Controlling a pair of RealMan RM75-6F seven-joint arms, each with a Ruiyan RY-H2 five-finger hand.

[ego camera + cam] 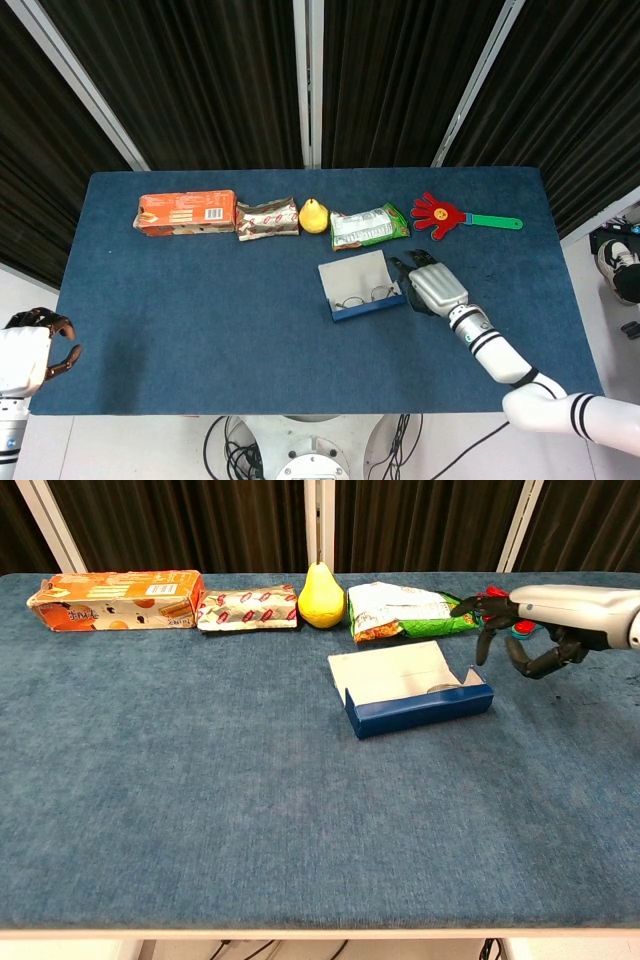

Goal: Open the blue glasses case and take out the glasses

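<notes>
The blue glasses case (362, 303) (418, 708) lies open mid-table, its pale lid (352, 272) (390, 666) folded flat toward the back. Thin-rimmed glasses (363, 294) lie inside; the chest view shows only a sliver of them (437, 688) over the front wall. My right hand (430, 283) (530, 628) hovers just right of the case, fingers apart and curved, holding nothing. My left hand (45, 335) sits off the table's front left corner, fingers curled, nothing in it.
Along the back stand an orange box (186, 212) (115, 599), a red-and-white snack packet (267, 218) (247, 608), a yellow pear (314, 215) (321, 596), a green snack bag (369, 225) (405, 610) and a red hand clapper (461, 216).
</notes>
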